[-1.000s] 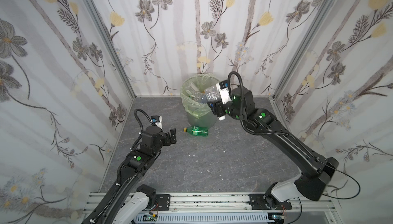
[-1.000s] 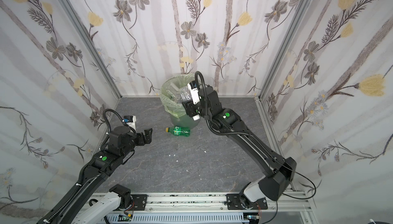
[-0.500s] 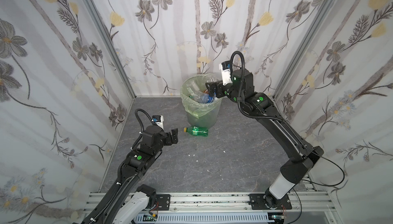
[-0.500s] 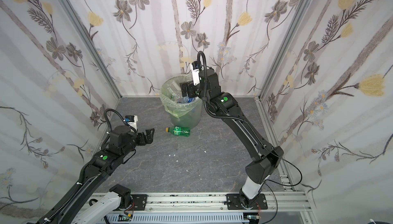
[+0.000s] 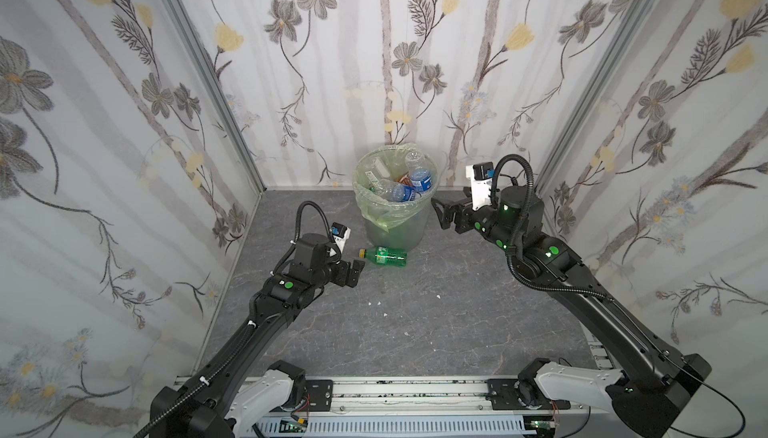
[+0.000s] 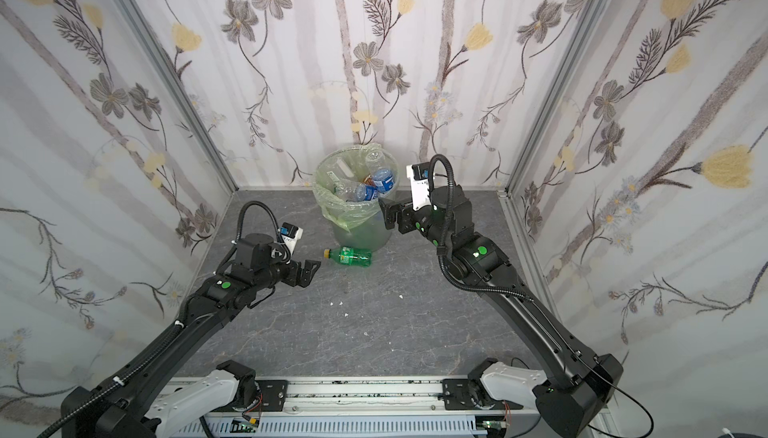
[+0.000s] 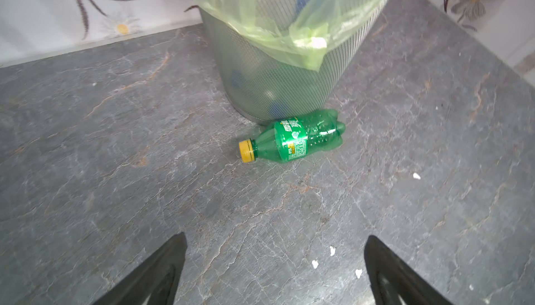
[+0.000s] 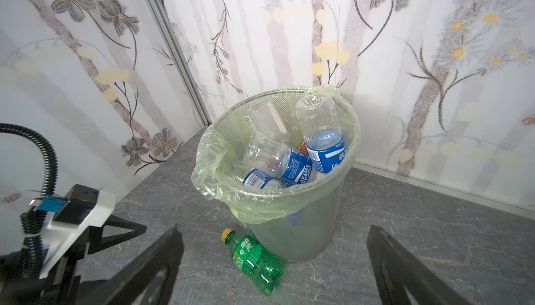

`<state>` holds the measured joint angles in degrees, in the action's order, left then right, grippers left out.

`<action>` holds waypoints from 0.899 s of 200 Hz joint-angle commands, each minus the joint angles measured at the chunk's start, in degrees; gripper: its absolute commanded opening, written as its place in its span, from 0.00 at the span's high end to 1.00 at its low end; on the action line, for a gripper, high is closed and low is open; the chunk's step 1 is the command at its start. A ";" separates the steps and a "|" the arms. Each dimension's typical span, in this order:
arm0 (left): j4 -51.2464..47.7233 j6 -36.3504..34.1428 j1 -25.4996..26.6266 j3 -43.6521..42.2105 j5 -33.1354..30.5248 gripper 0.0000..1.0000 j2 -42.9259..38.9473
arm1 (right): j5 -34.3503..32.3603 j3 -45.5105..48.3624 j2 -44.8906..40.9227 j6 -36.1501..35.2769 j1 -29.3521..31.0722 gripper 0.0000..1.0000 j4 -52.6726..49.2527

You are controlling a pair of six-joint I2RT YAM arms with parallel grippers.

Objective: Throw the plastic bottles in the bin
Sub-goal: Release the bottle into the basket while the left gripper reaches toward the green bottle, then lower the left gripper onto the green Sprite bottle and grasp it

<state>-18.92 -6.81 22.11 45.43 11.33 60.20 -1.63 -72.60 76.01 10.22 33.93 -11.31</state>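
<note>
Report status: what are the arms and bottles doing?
Left gripper, right gripper open, empty. Green yellow-capped plastic bottle lies beside round mesh bin. Nothing in the way.

This is a robot test cell dressed to look like a room at home, not a lived-in one. Flat panels of floral wallpaper point(image 5: 374, 61) close it in at 9, 12 and 3 o'clock, joined by bare aluminium corner posts point(image 5: 210, 82). The floor is a grey marble-patterned tabletop point(image 5: 415, 323). Along its 6 o'clock edge a metal rail point(image 5: 395, 395) with exposed wiring carries the left arm point(image 5: 266, 315) and right arm point(image 5: 602, 311). A mesh bin point(image 5: 399, 228) with a green liner stands at 12 o'clock.
</note>
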 commanded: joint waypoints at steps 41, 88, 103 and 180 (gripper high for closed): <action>7.12 -15.72 0.33 1.24 5.66 0.06 9.43 | 4.18 11.40 -8.27 3.65 -4.12 0.00 7.68; 14.74 -22.92 0.86 1.87 5.58 0.18 18.31 | 5.05 16.30 -12.33 5.29 -6.08 0.00 10.54; 17.06 -24.84 1.31 2.03 6.35 0.18 20.11 | 5.15 17.33 -13.26 5.43 -6.45 0.00 10.77; 24.04 -27.12 2.47 8.12 5.60 0.16 35.29 | 5.05 21.23 -17.64 6.57 -8.23 0.00 11.30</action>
<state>1.69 -31.24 24.29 51.92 16.60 92.25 2.83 -52.14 59.44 16.43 26.15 -3.03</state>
